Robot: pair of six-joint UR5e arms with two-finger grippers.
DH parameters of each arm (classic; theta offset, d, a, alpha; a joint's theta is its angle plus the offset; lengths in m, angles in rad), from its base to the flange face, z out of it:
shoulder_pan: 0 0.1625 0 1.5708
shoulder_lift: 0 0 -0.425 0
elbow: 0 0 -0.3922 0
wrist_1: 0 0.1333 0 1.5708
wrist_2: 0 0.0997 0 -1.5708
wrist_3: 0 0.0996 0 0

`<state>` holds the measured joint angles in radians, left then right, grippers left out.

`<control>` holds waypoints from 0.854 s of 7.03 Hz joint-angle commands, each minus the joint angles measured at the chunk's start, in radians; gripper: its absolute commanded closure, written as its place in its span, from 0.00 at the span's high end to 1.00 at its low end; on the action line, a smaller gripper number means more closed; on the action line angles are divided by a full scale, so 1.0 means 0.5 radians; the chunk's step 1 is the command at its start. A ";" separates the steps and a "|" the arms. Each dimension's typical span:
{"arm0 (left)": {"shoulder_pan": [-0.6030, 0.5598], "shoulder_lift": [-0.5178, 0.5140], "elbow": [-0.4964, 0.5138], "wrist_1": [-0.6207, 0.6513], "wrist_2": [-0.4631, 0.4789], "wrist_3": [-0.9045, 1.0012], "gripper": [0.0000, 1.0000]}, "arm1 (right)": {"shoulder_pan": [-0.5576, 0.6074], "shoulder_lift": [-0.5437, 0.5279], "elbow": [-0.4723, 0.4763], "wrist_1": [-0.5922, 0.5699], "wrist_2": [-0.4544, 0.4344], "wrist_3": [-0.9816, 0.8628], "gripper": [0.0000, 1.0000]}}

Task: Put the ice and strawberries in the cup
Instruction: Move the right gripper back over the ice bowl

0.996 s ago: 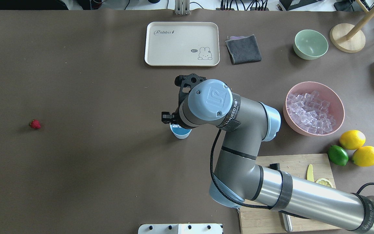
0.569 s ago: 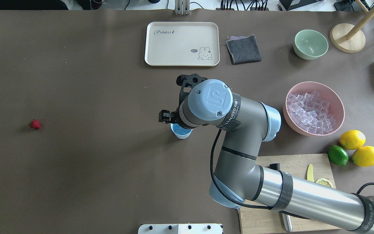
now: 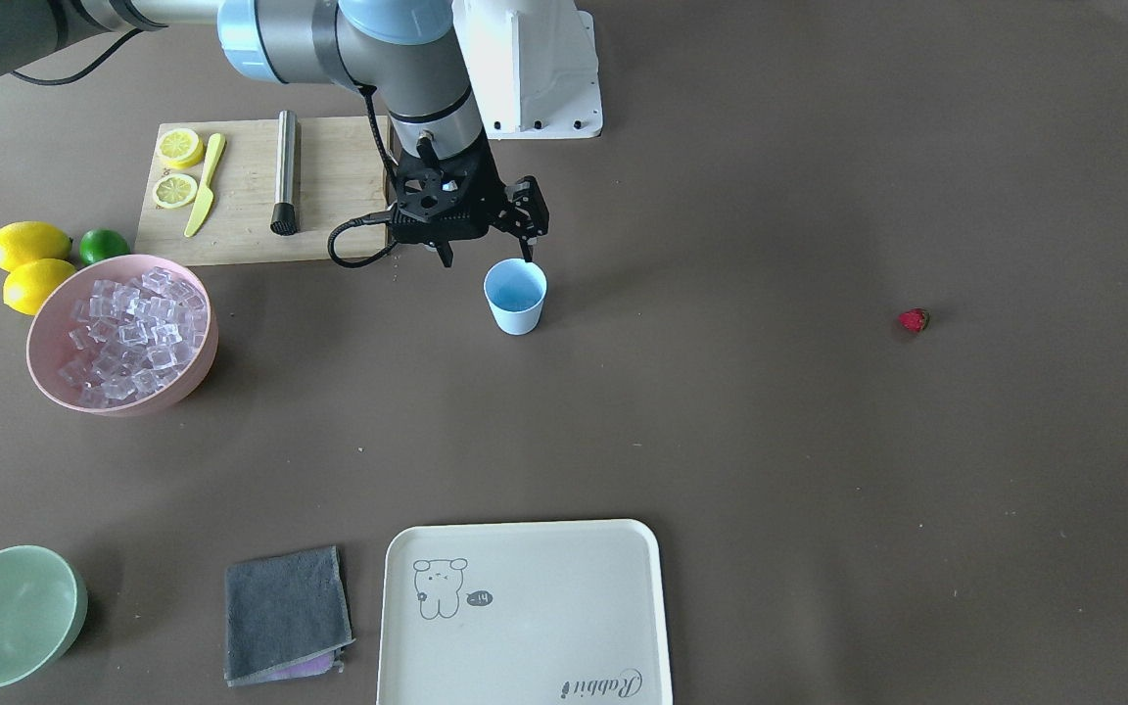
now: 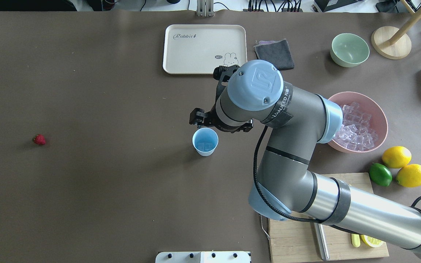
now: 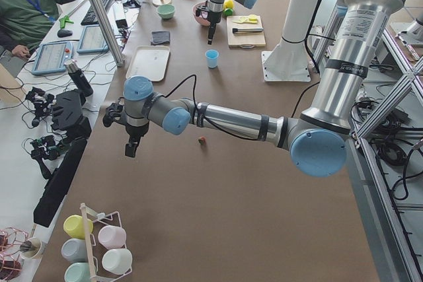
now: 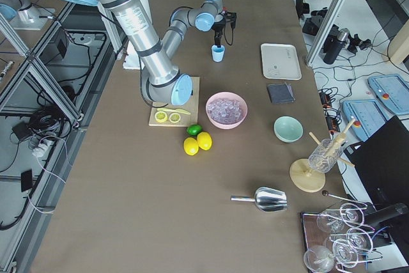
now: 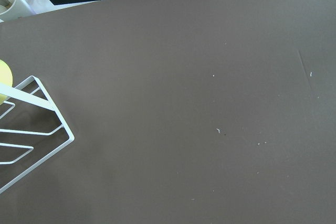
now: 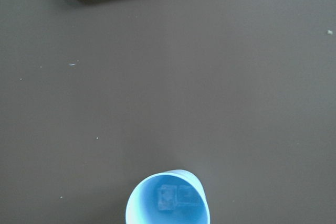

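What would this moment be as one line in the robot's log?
right gripper: open, empty, raised beside cup | cup: ice inside | strawberry: on table, far from cup | left gripper: state unclear

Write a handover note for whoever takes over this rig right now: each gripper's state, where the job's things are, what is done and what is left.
Right gripper: open, empty, above and just beside the cup.
Left gripper: above bare table; open or shut cannot be told.
Cup: upright mid-table, two ice cubes inside.
Pink bowl: holds the remaining ice.
Strawberry: on the table, far out on the robot's left.
Done: some ice in the cup.
Left: strawberry into the cup, perhaps more ice.
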<state>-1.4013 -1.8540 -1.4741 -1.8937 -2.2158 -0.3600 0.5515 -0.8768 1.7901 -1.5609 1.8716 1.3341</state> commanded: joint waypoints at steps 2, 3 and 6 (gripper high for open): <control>0.069 0.002 -0.061 -0.011 0.002 -0.158 0.97 | 0.210 -0.331 0.168 -0.038 0.168 -0.317 1.00; 0.069 0.002 -0.064 -0.011 0.001 -0.158 0.97 | 0.271 -0.421 0.184 -0.038 0.208 -0.403 1.00; 0.069 0.005 -0.077 -0.014 0.001 -0.158 0.97 | 0.601 -0.663 0.233 -0.041 0.410 -0.875 1.00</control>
<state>-1.3668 -1.8527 -1.5100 -1.8997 -2.2150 -0.4386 0.7714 -1.1527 1.8965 -1.5813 2.0242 1.0082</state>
